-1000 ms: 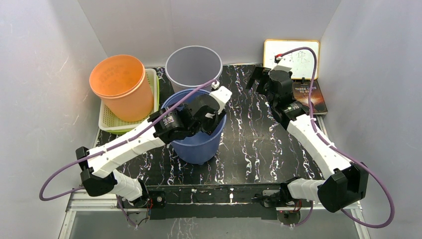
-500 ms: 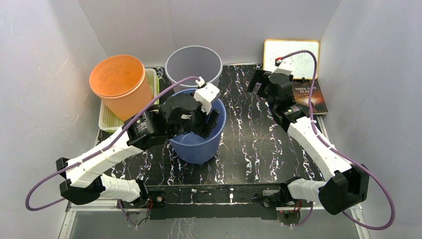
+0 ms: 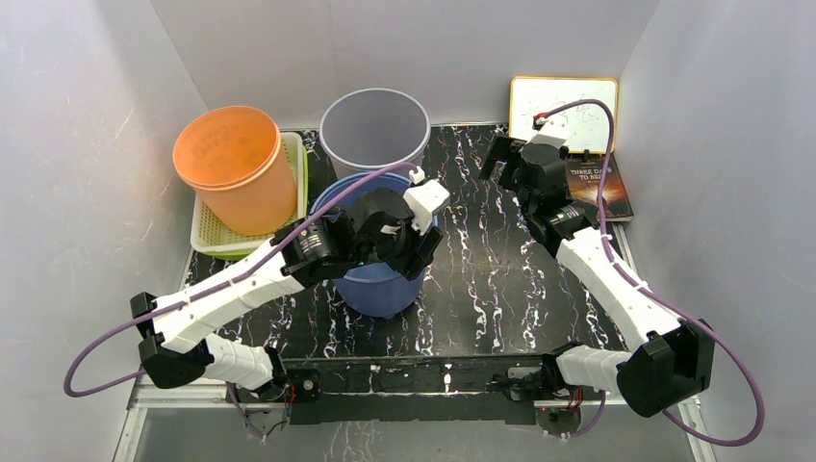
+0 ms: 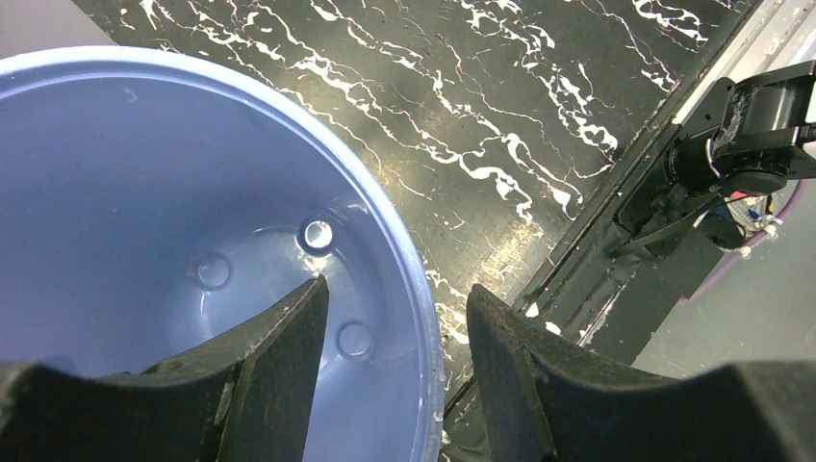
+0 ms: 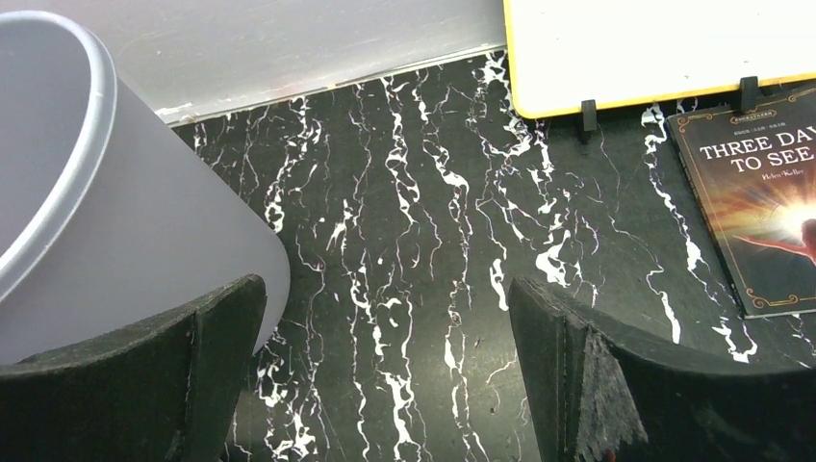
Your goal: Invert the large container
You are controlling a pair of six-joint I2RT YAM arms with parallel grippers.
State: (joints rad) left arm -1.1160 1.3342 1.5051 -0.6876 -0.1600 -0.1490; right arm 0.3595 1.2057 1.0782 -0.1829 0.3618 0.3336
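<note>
A blue bucket (image 3: pixel 380 289) stands upright in the middle of the black marble table (image 3: pixel 500 279). My left gripper (image 3: pixel 409 252) is open and straddles its near-right rim. In the left wrist view the gripper (image 4: pixel 396 289) has one finger (image 4: pixel 279 356) inside the bucket (image 4: pixel 144 192) and the other finger (image 4: pixel 524 371) outside, with the rim (image 4: pixel 423 318) between them and untouched. My right gripper (image 3: pixel 502 159) is open and empty at the back, hovering over bare table right of the grey bucket; it also shows in the right wrist view (image 5: pixel 387 287).
A grey bucket (image 3: pixel 373 125) stands upright behind the blue one and shows in the right wrist view (image 5: pixel 115 221). An orange bucket (image 3: pixel 236 164) sits in a pale basket (image 3: pixel 207 236) at the back left. A whiteboard (image 3: pixel 563 101) and a book (image 3: pixel 597 183) lie at the back right.
My left gripper swung left over the blue bucket, then came back right to straddle its near-right rim. The right arm has barely moved.
</note>
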